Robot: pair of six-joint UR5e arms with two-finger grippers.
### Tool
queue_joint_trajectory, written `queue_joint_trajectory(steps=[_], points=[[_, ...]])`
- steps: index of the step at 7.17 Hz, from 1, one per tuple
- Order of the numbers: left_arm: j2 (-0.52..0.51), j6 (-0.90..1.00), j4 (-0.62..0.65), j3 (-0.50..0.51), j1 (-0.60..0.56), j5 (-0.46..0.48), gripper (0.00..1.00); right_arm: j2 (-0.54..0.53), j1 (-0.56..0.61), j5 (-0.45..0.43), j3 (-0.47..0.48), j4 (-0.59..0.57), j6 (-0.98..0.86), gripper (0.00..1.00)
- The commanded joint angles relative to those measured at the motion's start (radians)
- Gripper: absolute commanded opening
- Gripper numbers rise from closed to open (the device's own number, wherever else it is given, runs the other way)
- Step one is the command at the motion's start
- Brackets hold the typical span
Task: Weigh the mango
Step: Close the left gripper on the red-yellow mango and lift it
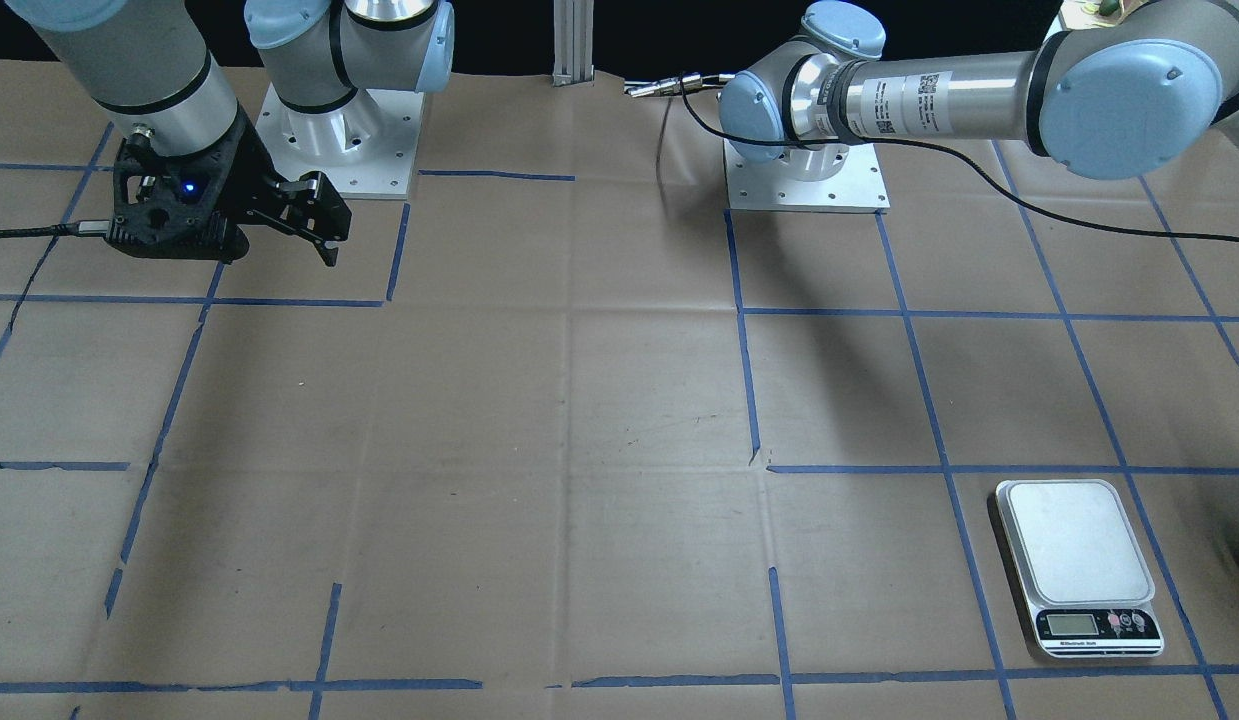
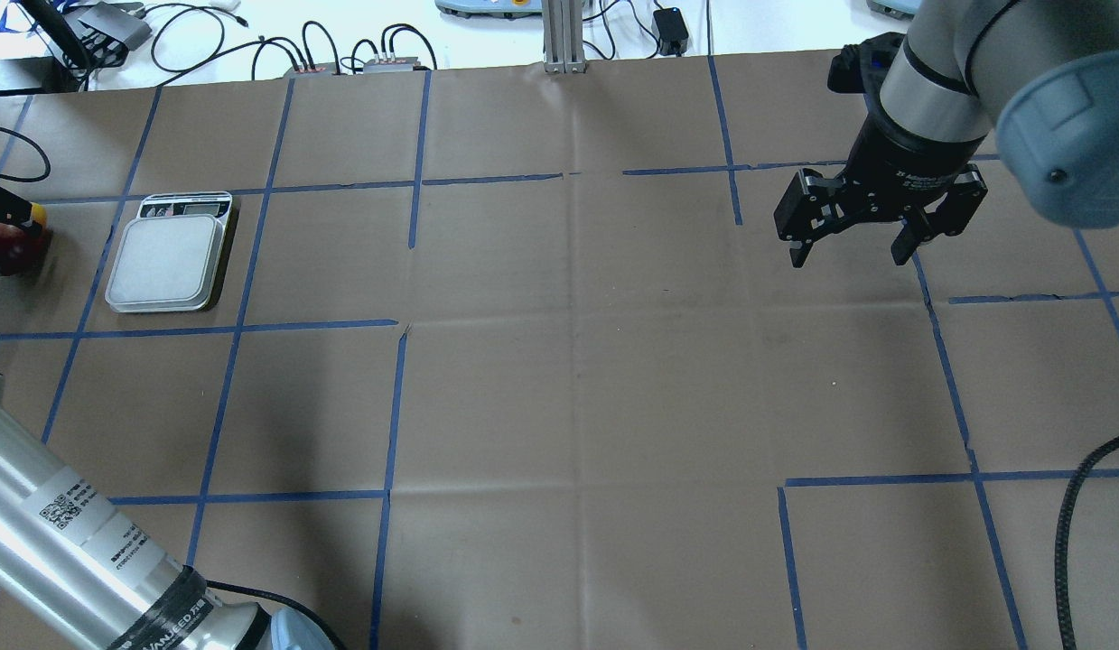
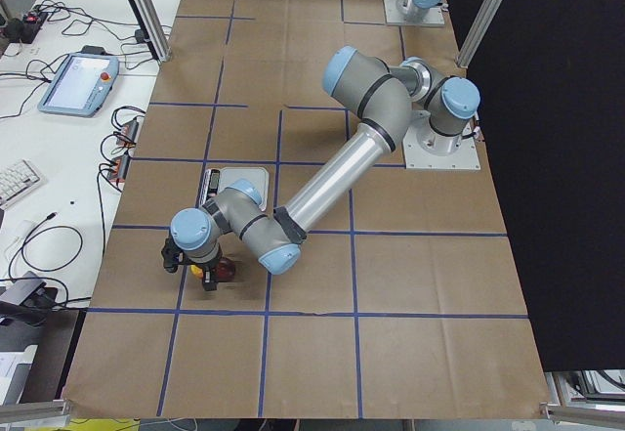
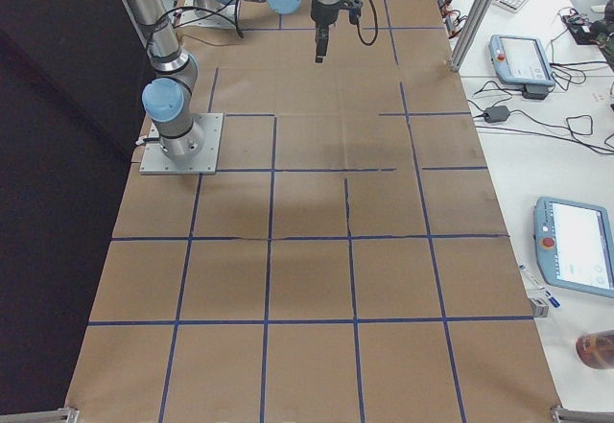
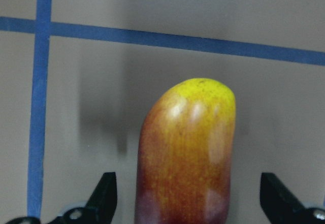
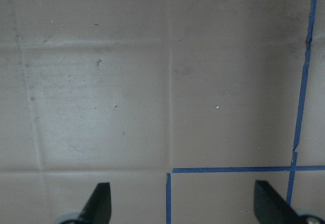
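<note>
The mango (image 5: 188, 132) lies on the brown table, red at the near end and yellow at the far tip. My left gripper (image 5: 187, 188) is open, its two fingers standing wide on either side of the mango without touching it. In the overhead view the mango (image 2: 8, 251) is at the far left edge with the left gripper (image 2: 4, 221) over it. The kitchen scale (image 2: 168, 257) with its white platform sits just right of the mango and bears nothing. My right gripper (image 2: 848, 248) is open and empty, hanging above the table at the far right.
Blue tape lines divide the brown paper cover (image 2: 568, 361) into squares. The scale also shows in the front view (image 1: 1074, 560). Both arm bases (image 1: 804, 175) stand at the robot's edge. Cables and a teach pendant (image 3: 78, 84) lie beyond the table's far edge.
</note>
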Motion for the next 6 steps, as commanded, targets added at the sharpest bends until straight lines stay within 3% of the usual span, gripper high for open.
queue_joint_trajectory(steps=[1,2,3,5,6], points=[[-0.017,-0.001,-0.017,0.011,0.0,0.001,0.81,0.0,0.0,0.0,0.0,0.0,0.0,1.0],[-0.017,-0.003,-0.081,0.033,0.0,0.001,0.43,0.0,0.0,0.0,0.0,0.0,0.0,1.0],[-0.016,-0.009,-0.099,0.037,0.0,0.001,0.14,0.0,0.0,0.0,0.0,0.0,0.0,1.0],[0.049,-0.007,-0.113,0.036,-0.029,0.001,0.12,0.0,0.0,0.0,0.0,0.0,0.0,1.0],[0.1,0.002,-0.147,0.013,-0.102,0.016,0.12,0.0,0.0,0.0,0.0,0.0,0.0,1.0]])
